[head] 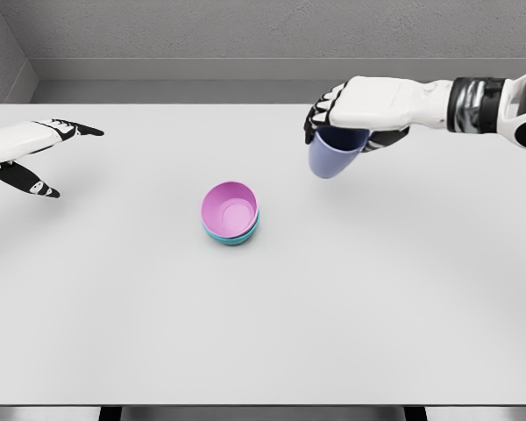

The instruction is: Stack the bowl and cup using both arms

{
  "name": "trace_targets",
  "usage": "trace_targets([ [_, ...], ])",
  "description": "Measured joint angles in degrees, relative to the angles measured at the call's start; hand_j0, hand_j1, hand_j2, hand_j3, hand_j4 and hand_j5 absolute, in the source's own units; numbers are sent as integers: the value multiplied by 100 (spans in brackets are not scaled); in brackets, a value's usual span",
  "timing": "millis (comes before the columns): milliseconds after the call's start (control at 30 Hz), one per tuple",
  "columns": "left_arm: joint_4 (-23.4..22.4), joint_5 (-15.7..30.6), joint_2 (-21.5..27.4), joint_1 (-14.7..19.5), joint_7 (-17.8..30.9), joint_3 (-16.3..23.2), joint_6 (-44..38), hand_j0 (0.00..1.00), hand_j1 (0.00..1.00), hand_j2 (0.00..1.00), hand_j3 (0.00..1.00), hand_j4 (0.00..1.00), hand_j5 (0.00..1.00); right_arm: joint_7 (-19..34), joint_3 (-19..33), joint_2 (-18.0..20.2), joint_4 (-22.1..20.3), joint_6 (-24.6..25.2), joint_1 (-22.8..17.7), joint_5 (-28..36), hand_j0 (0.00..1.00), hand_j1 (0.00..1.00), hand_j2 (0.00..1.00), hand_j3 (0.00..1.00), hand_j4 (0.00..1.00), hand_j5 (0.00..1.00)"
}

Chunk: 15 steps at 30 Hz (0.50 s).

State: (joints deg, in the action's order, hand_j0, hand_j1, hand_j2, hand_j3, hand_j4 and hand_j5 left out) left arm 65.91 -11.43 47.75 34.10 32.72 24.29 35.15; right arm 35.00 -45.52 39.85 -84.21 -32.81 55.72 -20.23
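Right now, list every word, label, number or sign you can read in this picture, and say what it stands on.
None: no text, label, number or sign shows on the pink bowl, the teal bowl under it, the blue cup, the table or the hands.

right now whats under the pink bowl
The pink bowl sits nested in a teal bowl; only the teal rim shows beneath it. The rest of the teal bowl is covered.
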Motion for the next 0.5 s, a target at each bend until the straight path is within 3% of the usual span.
trace_targets([
  [500, -7, -3, 7, 0, 0, 0, 0, 100, 100, 100, 100, 100, 100, 3, 27, -431, -744, -11, -26, -3, 61, 61, 61, 61, 61, 61],
])
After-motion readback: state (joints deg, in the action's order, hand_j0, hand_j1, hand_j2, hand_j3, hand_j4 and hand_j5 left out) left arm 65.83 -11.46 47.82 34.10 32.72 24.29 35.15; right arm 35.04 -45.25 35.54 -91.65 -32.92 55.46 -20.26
